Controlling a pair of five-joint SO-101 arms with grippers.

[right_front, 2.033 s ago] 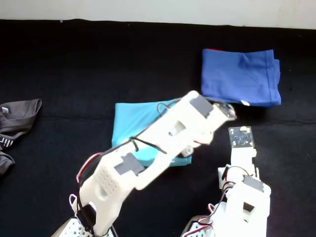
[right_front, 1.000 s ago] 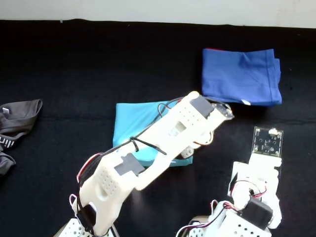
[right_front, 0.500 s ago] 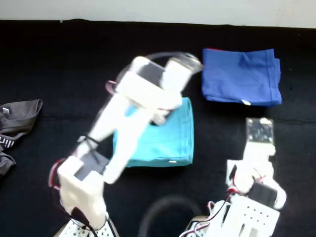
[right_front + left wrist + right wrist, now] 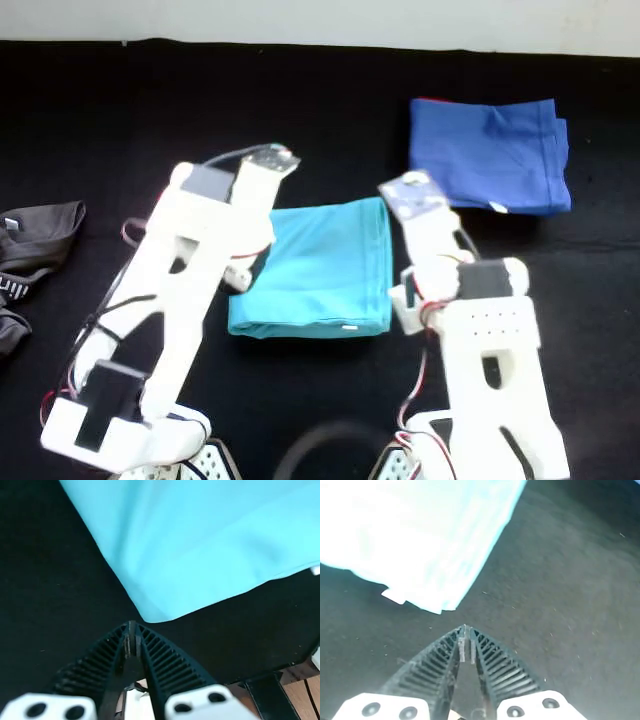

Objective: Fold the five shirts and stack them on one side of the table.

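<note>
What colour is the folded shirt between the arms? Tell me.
The shirt is turquoise; high view shows it best.

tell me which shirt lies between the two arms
The folded light turquoise shirt, flat between the left arm and right arm. The folded royal blue shirt sits farther back, and the crumpled grey shirt is at the far left.

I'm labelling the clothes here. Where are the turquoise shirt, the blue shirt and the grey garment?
turquoise shirt [image 4: 320,265], high view, middle of its folded top.
blue shirt [image 4: 487,155], high view, centre of the folded cloth.
grey garment [image 4: 40,232], high view, its bunched upper part.
</note>
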